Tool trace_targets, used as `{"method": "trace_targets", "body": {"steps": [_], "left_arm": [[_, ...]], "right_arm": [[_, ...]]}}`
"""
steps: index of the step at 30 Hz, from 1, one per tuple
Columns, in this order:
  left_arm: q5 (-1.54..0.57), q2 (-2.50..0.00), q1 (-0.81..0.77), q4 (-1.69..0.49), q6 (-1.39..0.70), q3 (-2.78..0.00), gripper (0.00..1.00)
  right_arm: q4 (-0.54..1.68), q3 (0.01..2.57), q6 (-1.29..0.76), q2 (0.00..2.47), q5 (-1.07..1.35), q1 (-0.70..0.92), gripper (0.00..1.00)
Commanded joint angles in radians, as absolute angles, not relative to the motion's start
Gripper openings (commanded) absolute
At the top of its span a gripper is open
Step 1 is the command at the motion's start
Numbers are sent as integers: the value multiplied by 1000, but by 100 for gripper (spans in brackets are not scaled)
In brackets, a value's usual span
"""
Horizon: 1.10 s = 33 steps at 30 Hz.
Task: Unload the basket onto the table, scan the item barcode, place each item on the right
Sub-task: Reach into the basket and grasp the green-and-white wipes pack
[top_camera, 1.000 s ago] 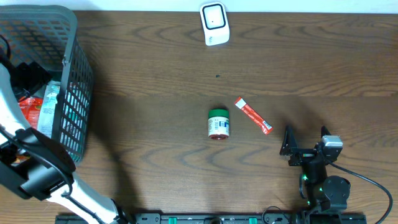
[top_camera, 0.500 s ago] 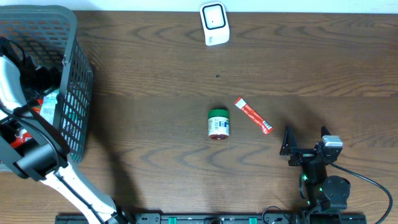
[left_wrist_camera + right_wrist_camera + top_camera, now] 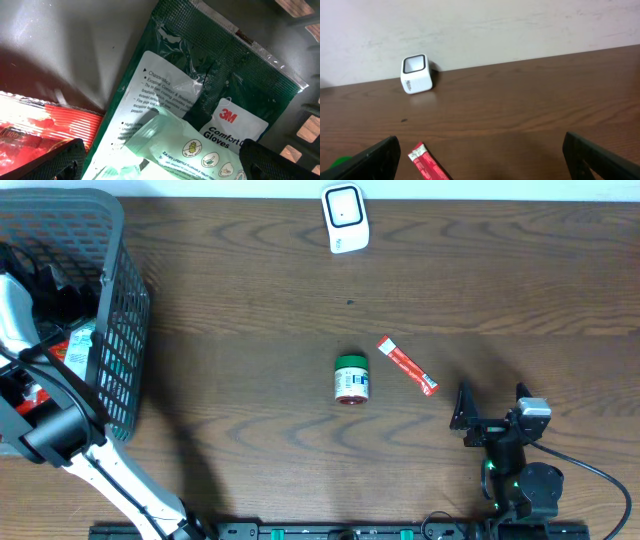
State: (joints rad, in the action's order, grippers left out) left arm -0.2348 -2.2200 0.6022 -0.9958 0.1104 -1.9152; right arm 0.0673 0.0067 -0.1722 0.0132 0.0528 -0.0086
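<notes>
At lower right, right gripper (image 3: 491, 390): jaws wide apart, nothing between them.
Jar (image 3: 351, 378): frame centre, lying on its side, green lid toward the top.
Sachet (image 3: 407, 366): red, just right of the jar, not touching.
Left gripper (image 3: 160, 167): inside the basket (image 3: 115, 330) at the left edge, spread wide and empty, over a gloves pack (image 3: 215, 75) and wipes pack (image 3: 185, 145).
Scanner (image 3: 345, 218): white, top centre, well apart from everything.
</notes>
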Motion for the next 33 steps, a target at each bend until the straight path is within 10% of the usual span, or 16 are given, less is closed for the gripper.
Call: {"method": "trace_targets", "body": {"steps": [1, 33], "left_arm": [[-242, -2228, 607, -1011, 131, -1913, 98], [-216, -2250, 607, -946, 150, -1784, 98]], "right_arm": [[72, 6, -179, 14, 50, 0, 99], [72, 6, -179, 14, 50, 0, 99]]}}
